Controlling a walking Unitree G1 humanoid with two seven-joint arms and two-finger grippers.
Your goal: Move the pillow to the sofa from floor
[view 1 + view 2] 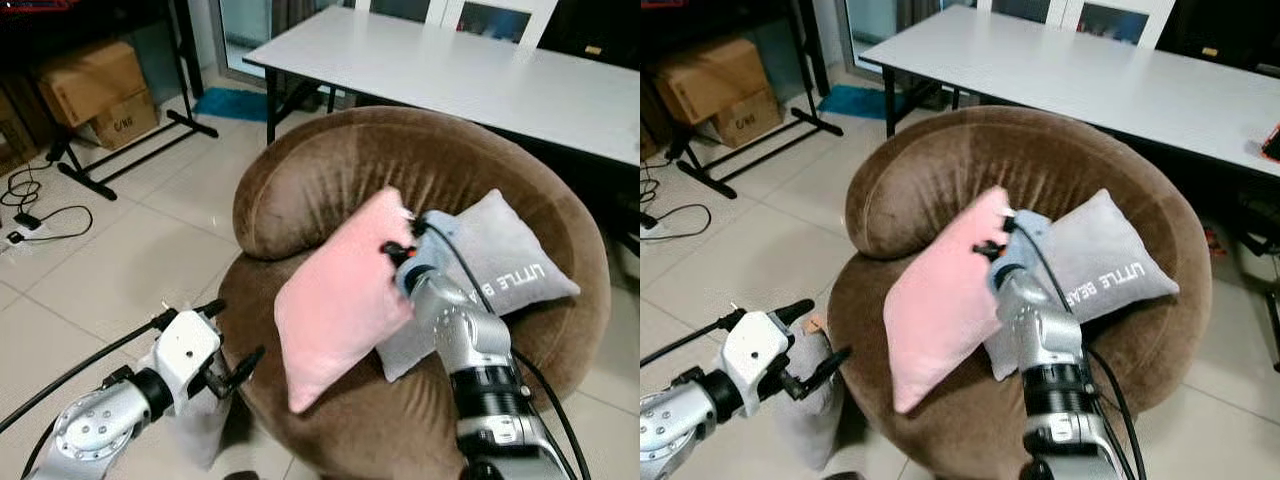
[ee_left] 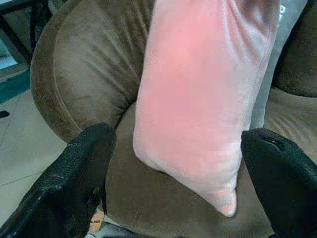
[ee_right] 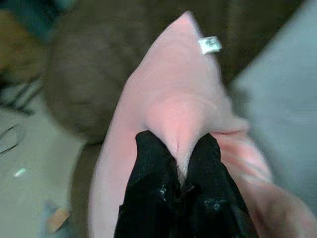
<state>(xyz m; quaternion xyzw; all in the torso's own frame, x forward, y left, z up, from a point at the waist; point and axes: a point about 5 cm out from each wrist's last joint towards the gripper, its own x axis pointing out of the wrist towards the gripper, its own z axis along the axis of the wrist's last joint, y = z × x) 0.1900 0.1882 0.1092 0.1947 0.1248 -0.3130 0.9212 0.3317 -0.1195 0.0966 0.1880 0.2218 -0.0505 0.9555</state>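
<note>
A pink pillow (image 1: 340, 295) hangs tilted over the seat of the round brown sofa (image 1: 330, 170), its lower corner near the seat's front. My right gripper (image 1: 400, 250) is shut on the pillow's upper edge; in the right wrist view the black fingers (image 3: 153, 168) pinch a fold of pink fabric (image 3: 173, 99). A grey pillow (image 1: 505, 265) with white lettering lies on the seat behind it. My left gripper (image 1: 230, 340) stands open low by the sofa's front left side, apart from the pink pillow (image 2: 198, 99), which shows between its fingers (image 2: 74, 173).
A white table (image 1: 470, 70) stands right behind the sofa. Cardboard boxes (image 1: 95, 85) and a black metal stand (image 1: 130, 150) sit at the far left, with cables (image 1: 40, 215) on the tiled floor. Open floor lies left of the sofa.
</note>
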